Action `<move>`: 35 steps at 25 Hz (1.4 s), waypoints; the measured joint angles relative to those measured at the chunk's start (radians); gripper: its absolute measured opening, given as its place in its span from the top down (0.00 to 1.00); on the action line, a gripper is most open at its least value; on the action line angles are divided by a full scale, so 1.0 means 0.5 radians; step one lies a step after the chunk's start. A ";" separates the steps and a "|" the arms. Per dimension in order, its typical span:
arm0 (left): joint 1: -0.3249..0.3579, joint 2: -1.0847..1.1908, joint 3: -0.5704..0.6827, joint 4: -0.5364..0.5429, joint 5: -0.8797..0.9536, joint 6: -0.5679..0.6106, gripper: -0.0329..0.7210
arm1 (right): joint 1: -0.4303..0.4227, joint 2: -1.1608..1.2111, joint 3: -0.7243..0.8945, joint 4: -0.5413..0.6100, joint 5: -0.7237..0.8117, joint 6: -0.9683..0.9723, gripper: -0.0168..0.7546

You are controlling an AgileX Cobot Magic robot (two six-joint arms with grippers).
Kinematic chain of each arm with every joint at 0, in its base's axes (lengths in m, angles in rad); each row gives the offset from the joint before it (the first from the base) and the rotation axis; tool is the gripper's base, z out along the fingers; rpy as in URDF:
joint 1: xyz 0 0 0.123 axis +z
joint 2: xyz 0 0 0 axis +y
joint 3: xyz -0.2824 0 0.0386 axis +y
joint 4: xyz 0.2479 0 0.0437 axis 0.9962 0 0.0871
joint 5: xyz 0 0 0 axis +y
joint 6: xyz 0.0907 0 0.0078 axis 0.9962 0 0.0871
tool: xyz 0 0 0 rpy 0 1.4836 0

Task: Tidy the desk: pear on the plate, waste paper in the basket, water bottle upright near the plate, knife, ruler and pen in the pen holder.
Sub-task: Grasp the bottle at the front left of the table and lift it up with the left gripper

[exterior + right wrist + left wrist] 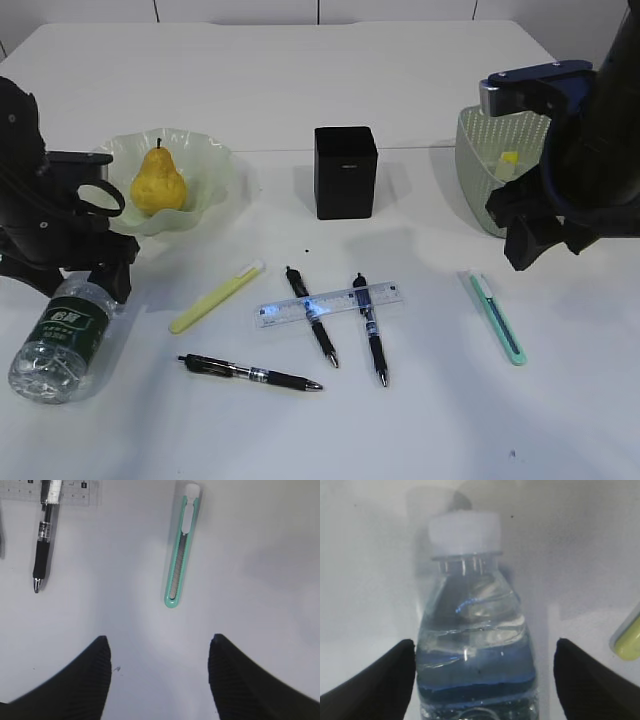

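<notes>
The water bottle (62, 340) lies on its side at the desk's front left. My left gripper (100, 280) is open, its fingers on either side of the bottle's shoulder (470, 630), not closed on it. The pear (158, 182) sits on the plate (215, 160). The ruler (330, 303) lies over two pens (311, 315) (369, 328), and a third pen (250, 372) lies in front. A teal knife (497, 317) (181, 550) lies ahead of my open, empty right gripper (540, 235) (159, 642). A yellow knife (215, 297) lies near the plate.
The black pen holder (345, 172) stands upright at centre back. The basket (480, 170) at back right holds a yellow paper scrap (508, 160) and is partly hidden by my right arm. The white desk (420, 420) reaches past the frame's front edge.
</notes>
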 joint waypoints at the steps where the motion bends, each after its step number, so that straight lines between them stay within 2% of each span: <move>1: 0.000 0.000 0.000 0.000 -0.004 0.000 0.15 | 0.000 0.000 0.000 0.000 0.000 0.000 0.39; 14: 0.000 0.066 -0.009 0.004 -0.016 -0.005 0.18 | 0.000 0.000 0.000 -0.016 0.000 0.000 0.39; 23: 0.000 0.066 -0.009 0.032 -0.023 -0.005 0.37 | 0.000 0.000 0.000 -0.016 0.000 0.000 0.39; 35: 0.000 0.066 -0.009 0.032 -0.075 -0.005 0.41 | 0.000 0.000 0.000 -0.017 -0.007 0.000 0.39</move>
